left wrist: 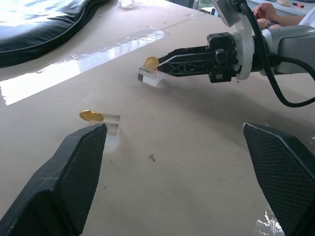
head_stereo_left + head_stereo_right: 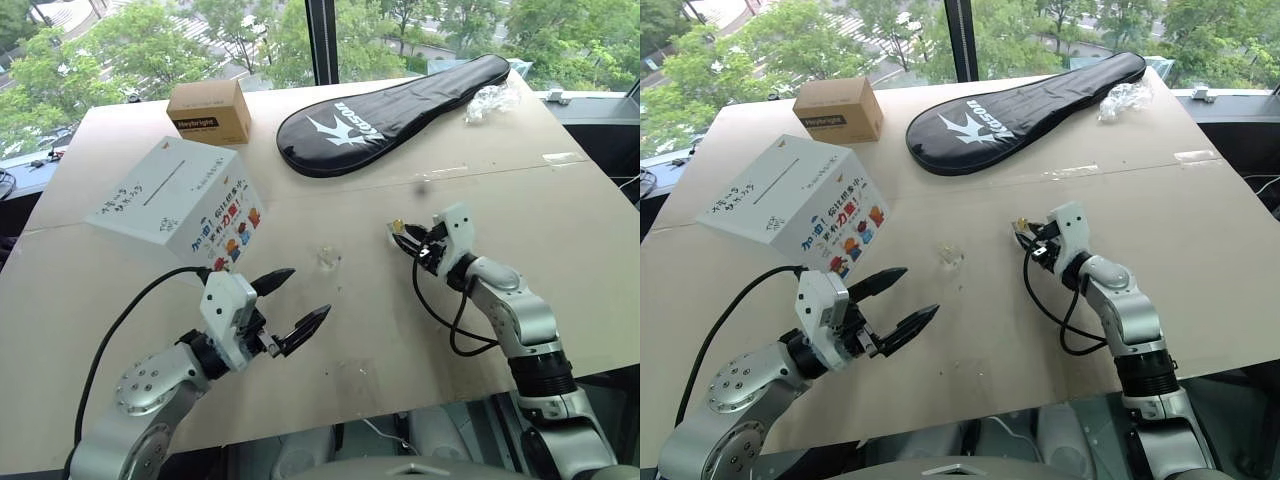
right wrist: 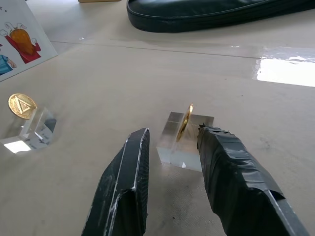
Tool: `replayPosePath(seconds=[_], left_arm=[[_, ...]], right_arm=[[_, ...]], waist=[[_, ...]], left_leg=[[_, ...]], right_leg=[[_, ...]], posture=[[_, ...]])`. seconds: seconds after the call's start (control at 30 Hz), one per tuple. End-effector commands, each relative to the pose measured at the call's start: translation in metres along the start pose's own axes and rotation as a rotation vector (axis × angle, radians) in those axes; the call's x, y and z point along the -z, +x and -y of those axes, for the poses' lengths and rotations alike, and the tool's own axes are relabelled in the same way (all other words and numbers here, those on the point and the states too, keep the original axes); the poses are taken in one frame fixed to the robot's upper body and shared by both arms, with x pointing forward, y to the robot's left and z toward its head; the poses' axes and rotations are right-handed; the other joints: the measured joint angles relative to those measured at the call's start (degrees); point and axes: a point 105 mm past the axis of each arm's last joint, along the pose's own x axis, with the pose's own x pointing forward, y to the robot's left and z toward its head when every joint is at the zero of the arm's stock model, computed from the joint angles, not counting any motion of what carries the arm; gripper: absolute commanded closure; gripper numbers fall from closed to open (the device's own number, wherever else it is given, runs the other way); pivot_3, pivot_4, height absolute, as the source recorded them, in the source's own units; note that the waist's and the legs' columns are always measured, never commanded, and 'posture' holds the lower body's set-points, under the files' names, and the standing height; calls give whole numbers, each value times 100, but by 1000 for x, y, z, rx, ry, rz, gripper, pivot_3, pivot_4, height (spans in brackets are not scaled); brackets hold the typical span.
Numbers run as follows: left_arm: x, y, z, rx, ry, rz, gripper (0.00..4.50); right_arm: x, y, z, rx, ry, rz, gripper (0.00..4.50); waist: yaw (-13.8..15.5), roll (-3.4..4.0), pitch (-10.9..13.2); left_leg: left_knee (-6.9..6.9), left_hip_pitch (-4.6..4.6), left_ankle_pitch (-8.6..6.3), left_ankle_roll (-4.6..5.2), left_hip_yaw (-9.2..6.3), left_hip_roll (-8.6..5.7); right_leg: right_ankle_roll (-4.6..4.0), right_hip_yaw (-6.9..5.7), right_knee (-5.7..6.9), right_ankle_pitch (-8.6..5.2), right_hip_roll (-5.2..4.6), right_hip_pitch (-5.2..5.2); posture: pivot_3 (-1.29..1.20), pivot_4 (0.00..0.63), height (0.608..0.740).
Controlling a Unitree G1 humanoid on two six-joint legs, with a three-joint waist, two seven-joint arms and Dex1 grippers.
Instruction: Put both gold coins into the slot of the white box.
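The white box (image 2: 170, 200) stands at the table's left, its thin dark slot (image 2: 165, 185) in the top face. One gold coin (image 3: 186, 119) stands on edge in a clear holder (image 3: 184, 142). My right gripper (image 3: 172, 132) has a finger on each side of it, open with a narrow gap; one fingertip (image 3: 203, 132) is right beside the coin. The other gold coin (image 1: 91, 116) sits on a second clear holder (image 3: 34, 130) mid-table. My left gripper (image 2: 310, 291) hovers wide open and empty, below the box and short of that coin.
A brown cardboard box (image 2: 210, 110) and a long black racket cover (image 2: 390, 110) lie at the back, with crumpled clear plastic (image 2: 492, 100) at the far right corner. A person's hand (image 1: 268, 10) shows beyond the table. Cables trail from both wrists.
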Motion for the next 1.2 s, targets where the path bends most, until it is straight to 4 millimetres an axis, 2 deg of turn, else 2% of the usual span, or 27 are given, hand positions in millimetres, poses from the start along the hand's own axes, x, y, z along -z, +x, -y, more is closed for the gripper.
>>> replayPosePath(seconds=[0.03,0.63,0.73,0.77,0.97,1.07,1.2], left_arm=[[-5,0,3,4,31,17,0],[-4,0,2,-4,19,20,0],[-4,0,3,-6,20,19,0],[-4,0,3,-7,21,18,0],[-4,1,0,-34,11,17,0],[-9,3,-3,-63,-29,55,0],[-21,9,-8,-111,-194,168,0]], right_arm=[[-13,2,-3,-5,-32,45,2808],[-14,13,-5,13,-58,39,2808],[-15,15,-6,10,-60,41,4238],[-14,15,-7,11,-62,40,4431],[-17,14,-4,21,-57,54,4431],[-33,10,-6,-4,-26,116,4431],[-67,0,-29,-169,156,252,4431]], waist=[[0,0,0],[-7,1,1],[-10,2,1],[-10,2,1],[-7,2,1],[-7,2,1],[-1,3,4]], left_leg=[[0,0,0,0,0,0],[-1,0,0,0,1,0],[-1,0,0,0,1,0],[-1,0,0,0,1,0],[-2,0,0,0,1,0],[-2,0,0,0,0,0],[0,-5,0,0,-1,0]], right_leg=[[0,0,0,0,0,0],[0,1,0,0,0,-1],[0,1,0,0,1,-2],[0,1,0,0,1,-2],[0,1,0,0,0,-3],[0,1,0,0,0,-3],[0,0,0,0,-1,-5]], posture=[[0,150,740],[0,150,740],[0,150,740],[0,150,740],[0,150,740],[0,150,740],[0,150,740]])
